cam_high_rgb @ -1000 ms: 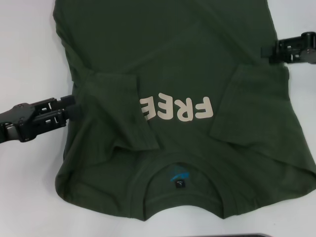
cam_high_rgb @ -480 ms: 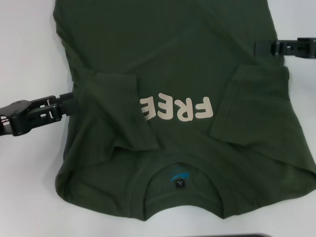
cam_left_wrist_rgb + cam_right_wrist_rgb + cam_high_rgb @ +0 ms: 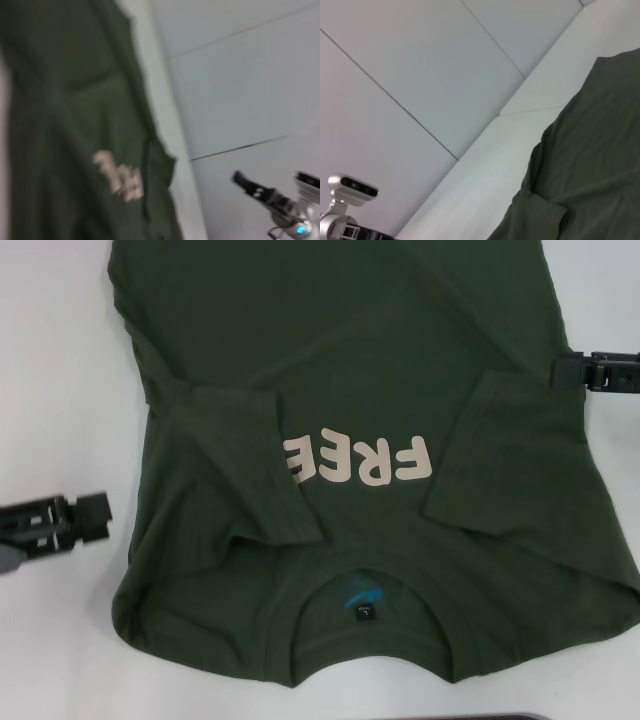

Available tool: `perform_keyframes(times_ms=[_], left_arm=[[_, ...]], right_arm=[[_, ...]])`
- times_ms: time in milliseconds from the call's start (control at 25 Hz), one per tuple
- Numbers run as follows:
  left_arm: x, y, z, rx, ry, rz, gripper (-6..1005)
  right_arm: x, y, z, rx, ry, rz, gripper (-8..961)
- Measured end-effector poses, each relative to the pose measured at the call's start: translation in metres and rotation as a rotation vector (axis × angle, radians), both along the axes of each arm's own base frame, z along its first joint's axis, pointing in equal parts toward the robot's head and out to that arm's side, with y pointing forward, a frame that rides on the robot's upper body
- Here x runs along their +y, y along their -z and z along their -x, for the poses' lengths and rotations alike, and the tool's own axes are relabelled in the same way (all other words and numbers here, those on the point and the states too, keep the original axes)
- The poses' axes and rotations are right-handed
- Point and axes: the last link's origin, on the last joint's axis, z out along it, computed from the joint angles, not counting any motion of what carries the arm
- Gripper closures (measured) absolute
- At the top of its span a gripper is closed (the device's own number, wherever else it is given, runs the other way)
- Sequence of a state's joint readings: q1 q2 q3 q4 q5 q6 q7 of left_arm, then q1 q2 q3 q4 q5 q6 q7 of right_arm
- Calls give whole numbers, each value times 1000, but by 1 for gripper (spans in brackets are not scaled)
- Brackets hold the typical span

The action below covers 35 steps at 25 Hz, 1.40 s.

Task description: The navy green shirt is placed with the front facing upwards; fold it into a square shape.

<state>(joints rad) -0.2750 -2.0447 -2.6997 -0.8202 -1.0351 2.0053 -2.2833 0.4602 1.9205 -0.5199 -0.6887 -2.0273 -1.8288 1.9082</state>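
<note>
The navy green shirt (image 3: 350,360) lies flat on the white table (image 3: 50,360), front up, with cream letters "FREE" (image 3: 360,460) and a blue mark with a small label (image 3: 365,600) inside the collar. Both short sleeves (image 3: 240,460) are folded inward over the chest. My left gripper (image 3: 95,515) hovers over bare table, clear of the shirt's left edge and holding nothing. At the shirt's right edge sits my right gripper (image 3: 565,370), level with the right sleeve's fold. The shirt (image 3: 75,125) and the right gripper (image 3: 252,189) also show in the left wrist view. The shirt (image 3: 590,175) fills a corner of the right wrist view.
White table surface lies bare on both sides of the shirt. A dark strip (image 3: 500,717) shows at the near edge. The shirt's hem runs out of the head view at the far side. Grey wall panels (image 3: 420,60) stand behind the table.
My left gripper has pulled back to the left, off the shirt's edge and onto bare table. The right gripper has drawn back to the right. The shirt has not moved.
</note>
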Motion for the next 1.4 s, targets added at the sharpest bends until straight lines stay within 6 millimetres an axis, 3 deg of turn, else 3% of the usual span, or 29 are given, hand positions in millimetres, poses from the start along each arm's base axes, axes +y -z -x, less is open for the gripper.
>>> perform_keyframes(times_ms=[440, 920, 1400], left_arm=[[-24, 17, 24, 103, -188, 182, 391], [-20, 15, 33, 201, -220, 120, 390], [-21, 24, 34, 289, -126, 92, 391]], right_arm=[[2, -2, -2, -12, 15, -11, 71], [3, -5, -6, -13, 32, -32, 71], [0, -5, -10, 6, 55, -45, 71]])
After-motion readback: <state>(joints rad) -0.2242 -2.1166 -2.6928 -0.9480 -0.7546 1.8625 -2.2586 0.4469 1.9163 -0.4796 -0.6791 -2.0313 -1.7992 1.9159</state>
